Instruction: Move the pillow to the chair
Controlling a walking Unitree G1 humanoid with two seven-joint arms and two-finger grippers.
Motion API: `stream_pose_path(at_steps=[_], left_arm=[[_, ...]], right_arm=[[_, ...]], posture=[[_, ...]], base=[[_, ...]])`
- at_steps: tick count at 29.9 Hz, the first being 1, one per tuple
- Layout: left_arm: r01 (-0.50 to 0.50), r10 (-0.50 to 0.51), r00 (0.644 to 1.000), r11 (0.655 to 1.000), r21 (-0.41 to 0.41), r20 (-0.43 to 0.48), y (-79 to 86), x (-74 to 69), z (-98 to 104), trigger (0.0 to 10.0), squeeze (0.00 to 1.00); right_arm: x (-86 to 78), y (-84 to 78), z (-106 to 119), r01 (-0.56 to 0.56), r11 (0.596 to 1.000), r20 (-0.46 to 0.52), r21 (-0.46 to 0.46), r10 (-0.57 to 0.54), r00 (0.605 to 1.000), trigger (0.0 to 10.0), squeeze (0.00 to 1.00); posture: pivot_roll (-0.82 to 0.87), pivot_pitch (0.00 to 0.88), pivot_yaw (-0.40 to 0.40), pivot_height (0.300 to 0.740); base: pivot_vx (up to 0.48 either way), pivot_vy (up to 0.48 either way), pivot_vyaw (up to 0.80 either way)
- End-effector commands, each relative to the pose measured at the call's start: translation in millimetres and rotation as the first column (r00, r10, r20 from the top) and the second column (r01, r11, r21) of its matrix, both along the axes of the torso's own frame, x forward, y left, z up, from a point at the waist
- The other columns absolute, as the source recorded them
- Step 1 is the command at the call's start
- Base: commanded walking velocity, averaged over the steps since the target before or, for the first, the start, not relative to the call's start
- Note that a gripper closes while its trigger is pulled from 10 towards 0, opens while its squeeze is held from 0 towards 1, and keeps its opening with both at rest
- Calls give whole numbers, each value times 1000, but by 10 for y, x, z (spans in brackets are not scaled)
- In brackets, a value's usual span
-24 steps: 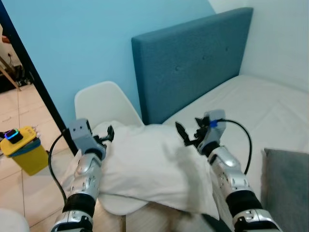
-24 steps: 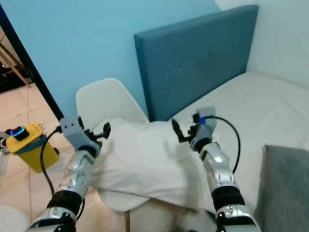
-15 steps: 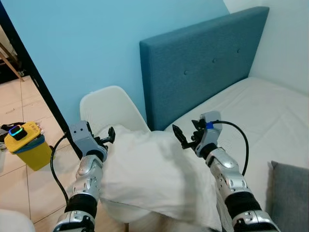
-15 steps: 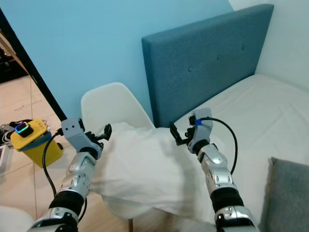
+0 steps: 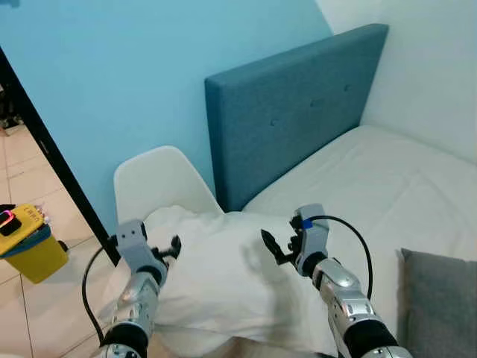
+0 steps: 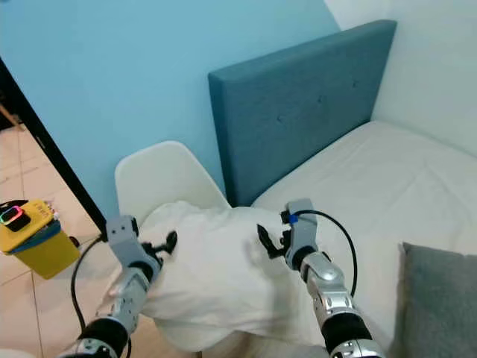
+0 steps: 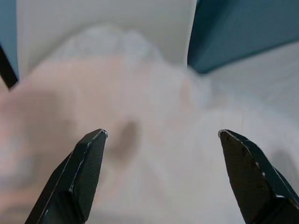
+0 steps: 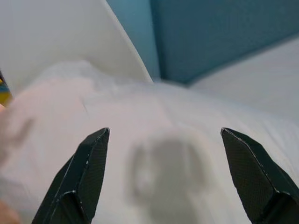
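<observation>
Pillow [image 5: 223, 276], white and rumpled, is lying across the seat of the white chair [image 5: 160, 179], with its right end spilling toward the bed [image 5: 387, 179]. Chair and bed are standing side by side against the light blue wall [image 5: 127, 67], the chair just beside the bed's teal headboard [image 5: 291, 112].

Both pincers are hovering over the pillow with their black fingers spread wide and nothing between them. The left pincer [image 5: 173, 246] is sitting at the pillow's left end, near the chair back; whether its fingertips are touching the fabric cannot be told. The right pincer [image 5: 277, 247] is sitting above the pillow's middle, casting a shadow on the cloth below.

A grey cushion [image 5: 440, 306] is lying on the bed to the right, well apart from the pillow. A yellow bin [image 5: 26, 242] is standing on the tiled floor [image 5: 30, 179] beyond a dark door frame [image 5: 52, 156].
</observation>
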State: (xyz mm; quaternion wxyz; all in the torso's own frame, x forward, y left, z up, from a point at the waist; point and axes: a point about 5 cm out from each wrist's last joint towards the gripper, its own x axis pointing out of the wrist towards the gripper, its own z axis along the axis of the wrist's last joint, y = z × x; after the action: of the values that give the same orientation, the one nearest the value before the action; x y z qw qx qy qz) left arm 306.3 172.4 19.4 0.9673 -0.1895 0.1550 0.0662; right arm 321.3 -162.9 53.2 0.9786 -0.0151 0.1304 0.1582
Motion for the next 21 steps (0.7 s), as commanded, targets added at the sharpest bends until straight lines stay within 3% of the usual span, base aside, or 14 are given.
stream_pose_path(at_steps=[1, 3, 4, 5, 8, 13, 21], left_arm=[[-1, 2, 999, 1000, 15, -38, 56, -76, -89, 10000, 0], [-1, 3, 991, 1000, 19, -135, 72, -253, -293, 10000, 0], [-1, 3, 991, 1000, 19, -135, 72, -253, -293, 10000, 0], [15, -8, 980, 999, 34, -199, 87, -380, -422, 10000, 0], [73, -55, 968, 995, 64, -244, 74, -486, -518, 10000, 0], [109, -86, 961, 991, 72, -264, 52, -538, -564, 10000, 0], [204, -153, 902, 975, 85, -405, 26, -870, -816, 10000, 0]], right_arm=[[-72, -42, -124, 17, 999, -50, -30, -18, 999, 10000, 0], [-229, -271, -366, 126, 989, -159, -83, -138, 978, 10000, 0], [-229, -271, -366, 126, 989, -159, -83, -138, 978, 10000, 0], [-337, -458, -472, 201, 972, -205, -121, -223, 953, 10000, 0], [-352, -616, -450, 268, 954, -195, -134, -291, 937, 10000, 0], [-339, -688, -416, 299, 943, -180, -144, -322, 930, 10000, 0], [-262, -894, -284, 411, 894, -112, -178, -433, 894, 10000, 0]], posture=[[-22, 0, 36, 740], [-24, 0, 37, 740], [-24, 0, 37, 740], [-26, 0, 38, 740], [-39, 0, 48, 740], [-40, 0, 49, 740], [-47, 0, 64, 740]], base=[[-420, 0, 0], [-167, 0, -394], [0, 0, -788], [0, 0, -781], [0, 0, -779], [0, 0, -775], [0, 0, -775]])
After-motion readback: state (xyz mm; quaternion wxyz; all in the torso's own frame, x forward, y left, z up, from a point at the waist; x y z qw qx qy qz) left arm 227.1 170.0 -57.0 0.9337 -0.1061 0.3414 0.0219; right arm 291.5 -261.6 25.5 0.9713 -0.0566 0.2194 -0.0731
